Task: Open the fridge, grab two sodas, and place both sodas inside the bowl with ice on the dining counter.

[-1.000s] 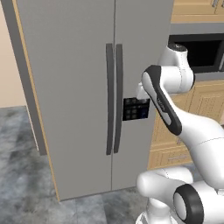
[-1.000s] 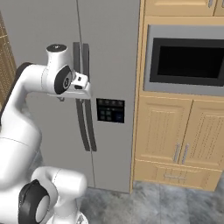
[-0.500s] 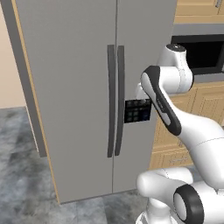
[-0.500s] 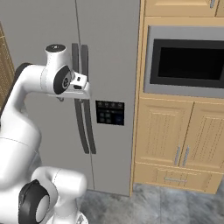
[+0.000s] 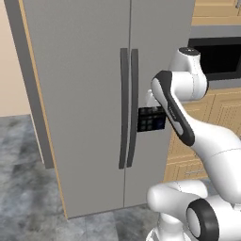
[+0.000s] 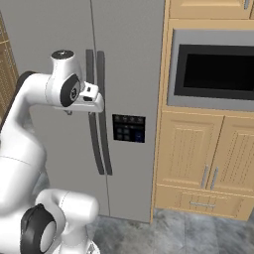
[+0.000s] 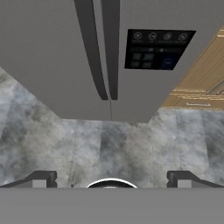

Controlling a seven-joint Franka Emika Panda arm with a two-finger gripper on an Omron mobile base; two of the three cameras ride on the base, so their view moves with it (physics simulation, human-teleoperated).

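The tall grey fridge [image 5: 80, 94] [image 6: 131, 54] [image 7: 43, 65] stands with both doors closed, its two long black handles [image 5: 128, 108] [image 6: 96, 119] [image 7: 103, 52] side by side at the centre seam. My gripper [image 6: 94, 101] [image 7: 111, 179] hangs in front of the centre seam at about handle height, a short way off it. It points down along the door toward the floor, open and holding nothing. The sodas, the bowl and the dining counter are out of view.
A dark control panel [image 5: 150, 119] [image 6: 129, 128] sits on the fridge's right door. Right of the fridge are light wood cabinets [image 6: 203, 163] with a built-in microwave [image 6: 213, 69]. Grey stone floor [image 7: 109, 148] lies in front.
The whole picture has shifted slightly, the fridge sliding a little right in the left base view, so the base has moved. The arm keeps its pose and the gripper stays open.
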